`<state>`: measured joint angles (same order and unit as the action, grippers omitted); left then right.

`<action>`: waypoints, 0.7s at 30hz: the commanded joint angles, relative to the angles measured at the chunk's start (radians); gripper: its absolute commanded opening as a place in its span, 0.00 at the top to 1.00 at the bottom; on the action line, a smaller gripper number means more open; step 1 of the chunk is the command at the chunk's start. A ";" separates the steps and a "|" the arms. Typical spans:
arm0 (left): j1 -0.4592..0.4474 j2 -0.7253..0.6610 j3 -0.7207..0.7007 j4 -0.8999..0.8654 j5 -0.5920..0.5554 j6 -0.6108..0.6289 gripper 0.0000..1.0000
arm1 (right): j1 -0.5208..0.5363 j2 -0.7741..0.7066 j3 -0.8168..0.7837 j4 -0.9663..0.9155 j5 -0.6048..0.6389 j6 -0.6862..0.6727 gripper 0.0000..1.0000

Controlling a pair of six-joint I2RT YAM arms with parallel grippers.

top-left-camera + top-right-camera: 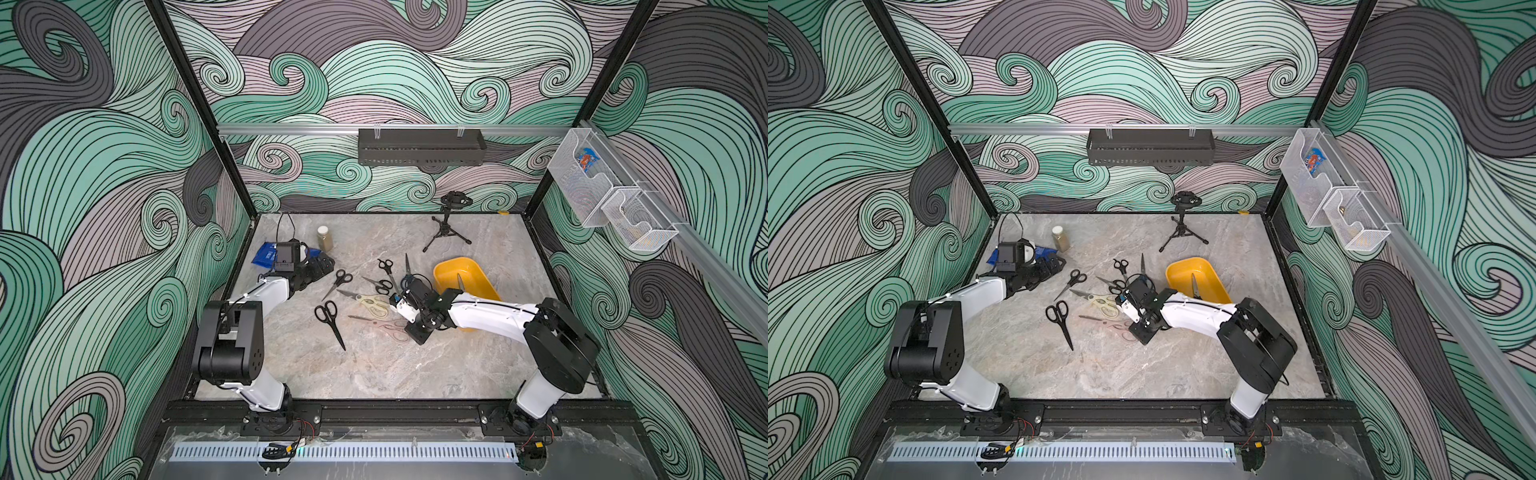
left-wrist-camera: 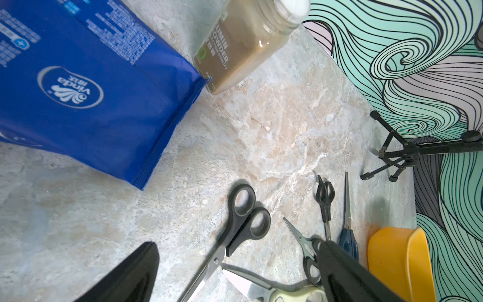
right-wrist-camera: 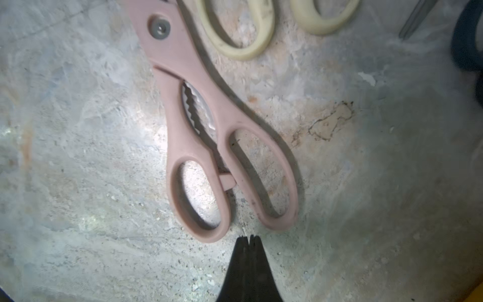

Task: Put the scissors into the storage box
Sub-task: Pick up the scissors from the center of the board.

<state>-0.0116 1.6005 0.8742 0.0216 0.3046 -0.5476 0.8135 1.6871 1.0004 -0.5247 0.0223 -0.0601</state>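
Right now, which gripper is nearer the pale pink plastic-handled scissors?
Right. The right gripper, shut, is just off the handles of the pale pink scissors; the left gripper, open, is by the blue packet.

White arm links (image 1: 268,291), black joints (image 1: 232,345)

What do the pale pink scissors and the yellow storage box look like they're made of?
The pale pink scissors: handles likely matte moulded plastic, uniform colour, soft edges; the toothed insert between them looks like bright steel, glinting. The storage box: probably smooth plastic, one even yellow with rounded corners, slight sheen.
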 commanded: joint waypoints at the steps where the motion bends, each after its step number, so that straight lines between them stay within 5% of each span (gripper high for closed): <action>1: 0.000 0.007 -0.006 0.008 0.018 -0.005 0.02 | 0.029 0.011 0.058 -0.035 -0.018 0.007 0.95; 5: 0.001 -0.003 -0.003 0.003 0.019 -0.006 0.01 | 0.066 0.041 0.096 -0.058 -0.020 0.013 0.69; 8: 0.000 -0.013 0.002 -0.012 0.031 -0.012 0.01 | 0.093 0.074 0.123 -0.075 -0.015 0.032 0.62; 21: 0.001 -0.039 0.006 -0.003 0.088 -0.065 0.01 | 0.145 0.182 0.204 -0.154 0.033 0.052 0.70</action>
<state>-0.0116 1.5795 0.8742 0.0216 0.3679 -0.5968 0.9524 1.8534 1.1839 -0.6353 0.0311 -0.0124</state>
